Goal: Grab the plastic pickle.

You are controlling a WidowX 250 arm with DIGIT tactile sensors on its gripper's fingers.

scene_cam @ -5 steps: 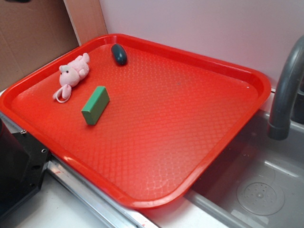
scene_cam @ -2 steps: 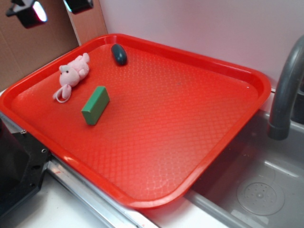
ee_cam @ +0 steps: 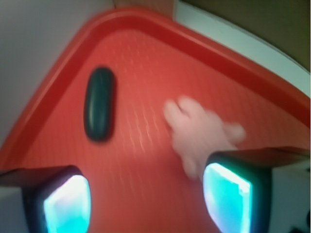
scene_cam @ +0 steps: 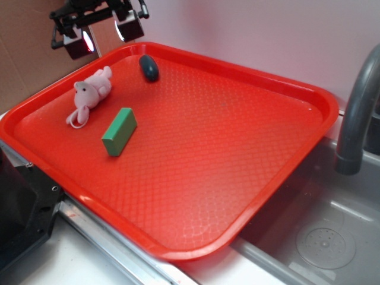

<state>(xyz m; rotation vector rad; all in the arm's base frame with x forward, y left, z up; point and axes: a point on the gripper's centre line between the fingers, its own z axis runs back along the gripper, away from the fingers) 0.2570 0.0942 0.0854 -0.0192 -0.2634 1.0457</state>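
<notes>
The plastic pickle (scene_cam: 149,67) is a small dark teal oval lying near the far left corner of the red tray (scene_cam: 237,178). In the wrist view the pickle (ee_cam: 99,109) lies ahead and to the left of the fingers. My gripper (scene_cam: 101,32) hangs open and empty above the tray's far left rim, up and to the left of the pickle. In the wrist view the gripper (ee_cam: 146,204) has its two fingertips wide apart with bare tray between them.
A pink plush toy (scene_cam: 90,92) lies left of the pickle, blurred in the wrist view (ee_cam: 199,133). A bright green block (scene_cam: 119,131) lies nearer the front. A grey tap (scene_cam: 356,113) and sink (scene_cam: 320,237) stand at the right. A wall runs behind the tray.
My gripper has come into view at the upper left and moved down and right toward the tray's far corner. The objects on the tray have not moved.
</notes>
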